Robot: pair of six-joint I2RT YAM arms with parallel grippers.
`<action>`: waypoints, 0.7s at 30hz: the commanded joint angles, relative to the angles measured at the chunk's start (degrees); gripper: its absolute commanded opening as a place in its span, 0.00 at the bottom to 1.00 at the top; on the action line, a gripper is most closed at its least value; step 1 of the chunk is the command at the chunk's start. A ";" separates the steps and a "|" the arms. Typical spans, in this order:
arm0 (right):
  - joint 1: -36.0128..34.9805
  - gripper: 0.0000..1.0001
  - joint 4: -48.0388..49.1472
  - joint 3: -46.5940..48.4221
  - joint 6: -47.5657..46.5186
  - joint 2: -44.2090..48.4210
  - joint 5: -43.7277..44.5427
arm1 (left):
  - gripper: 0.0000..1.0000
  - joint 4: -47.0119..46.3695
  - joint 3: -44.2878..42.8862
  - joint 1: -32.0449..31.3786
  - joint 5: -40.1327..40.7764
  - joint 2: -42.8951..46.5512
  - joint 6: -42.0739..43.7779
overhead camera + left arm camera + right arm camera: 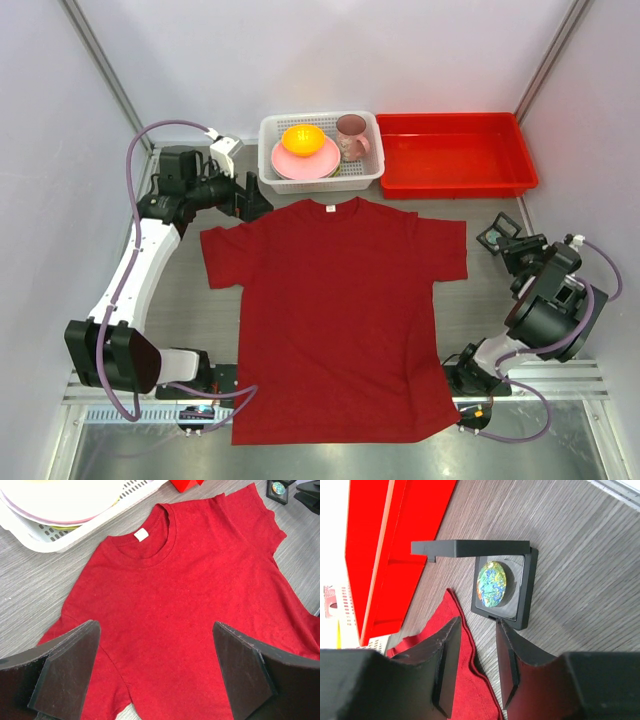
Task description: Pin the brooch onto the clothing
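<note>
The clothing (340,300), a dark red T-shirt, lies flat with its collar toward the back; its white label (142,534) shows inside the neck. The brooch (491,584) is a small round disc, mottled green, blue and yellow. It sits in an open black box (527,595) on the table, just off the shirt's right sleeve (445,612). My right gripper (477,622) hovers just short of the box, jaws partly apart with nothing between them. The right fingertip (501,626) is next to the box's near edge. My left gripper (155,630) hangs wide open above the shirt's left shoulder, holding nothing.
A white basket (266,150) with plates, an orange bowl and a pink cup stands behind the collar. A red plastic tray (455,185) sits at the back right, close behind the box. The box's lid (470,547) stands raised toward the tray.
</note>
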State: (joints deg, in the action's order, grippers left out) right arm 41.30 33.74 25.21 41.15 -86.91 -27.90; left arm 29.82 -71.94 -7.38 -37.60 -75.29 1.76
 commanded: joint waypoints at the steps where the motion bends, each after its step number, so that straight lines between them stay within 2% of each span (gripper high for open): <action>1: 0.27 0.40 1.68 1.86 -0.01 -0.89 2.15 | 0.99 -2.23 -0.22 -0.18 -0.98 0.14 0.61; 21: 0.27 0.35 6.87 2.47 2.09 -6.43 0.74 | 0.99 -2.23 0.75 -0.09 -0.80 -0.04 1.58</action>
State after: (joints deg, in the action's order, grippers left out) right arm 41.36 36.07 26.52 42.02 -93.19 -26.52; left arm 29.80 -71.72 -7.38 -37.58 -75.29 2.42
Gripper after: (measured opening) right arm 0.353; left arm 0.991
